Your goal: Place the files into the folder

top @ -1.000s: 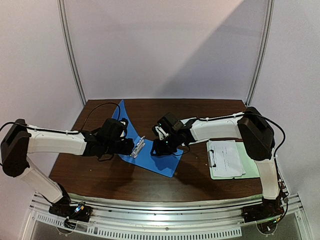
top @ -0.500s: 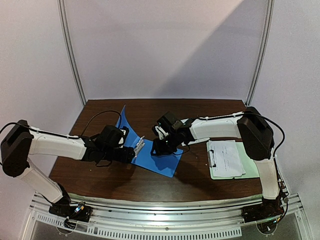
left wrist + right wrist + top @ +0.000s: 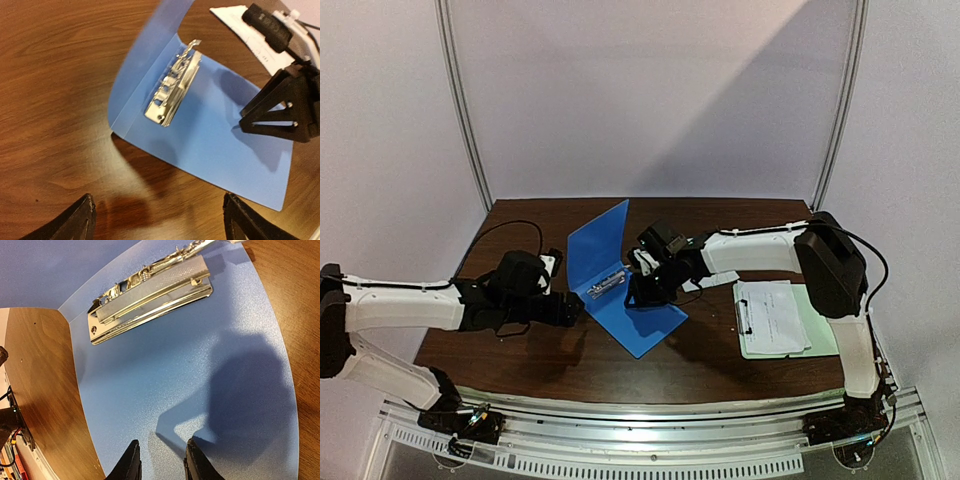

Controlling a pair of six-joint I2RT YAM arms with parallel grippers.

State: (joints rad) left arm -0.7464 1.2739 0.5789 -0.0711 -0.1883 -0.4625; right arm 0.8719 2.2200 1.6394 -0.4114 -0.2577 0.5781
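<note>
The work surface is a dark brown wood-grain table (image 3: pixel 550 365) with an aluminium rail (image 3: pixel 650 440) along its near edge. It is backed by a plain pale wall (image 3: pixel 650 100) and flanked by two curved metal poles (image 3: pixel 460 110). The folder (image 3: pixel 645 325) lies open at centre frame, with one blue panel flat on the wood and the other raised up-left. Its metal clip (image 3: pixel 605 288) sits beside the hinge. The files (image 3: pixel 772 315) are at right of frame, lying on a pale green clipboard (image 3: pixel 820 340) well apart from the folder. Their print is too faint to read, and the number of sheets cannot be counted. A white corner shows under the right arm in the left wrist view, but it cannot be identified. The left gripper (image 3: pixel 160 225) is just left of the folder, with its fingers spread wide and nothing between them. Only the tips show at the bottom edge. The right gripper (image 3: pixel 160 460) is over the flat panel with its fingers parted narrowly and gripping nothing. Its tips are in view above the lower frame edge, but contact with the panel cannot be confirmed. The left arm's elbow runs out of frame at far left.
</note>
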